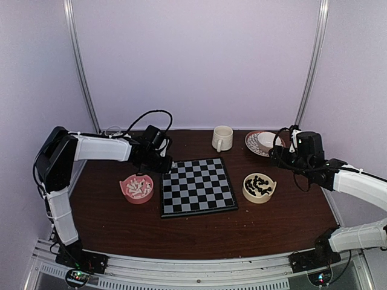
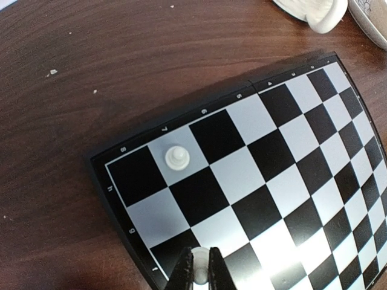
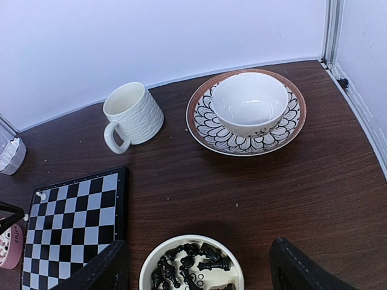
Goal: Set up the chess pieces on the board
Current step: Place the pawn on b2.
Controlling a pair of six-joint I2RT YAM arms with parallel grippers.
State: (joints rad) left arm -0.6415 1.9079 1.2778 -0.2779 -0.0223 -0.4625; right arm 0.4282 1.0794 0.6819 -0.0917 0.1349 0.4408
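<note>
The board (image 1: pixel 198 186) lies flat in the middle of the table. One white chess piece (image 2: pixel 177 158) stands on a pale square near the board's far left corner. My left gripper (image 2: pixel 201 257) hovers over that corner, shut on another small white piece (image 2: pixel 201 275). Loose white pieces fill a pink bowl (image 1: pixel 137 187) left of the board. Black pieces (image 3: pixel 193 263) lie in a cream bowl (image 1: pixel 259 187) on the right. My right gripper (image 3: pixel 198 244) hangs open above that bowl, holding nothing.
A white ribbed mug (image 1: pixel 222 138) stands behind the board. A patterned plate (image 3: pixel 208 124) carrying a white bowl (image 3: pixel 249 103) sits at the back right. Enclosure walls and metal posts close in the table's back and sides.
</note>
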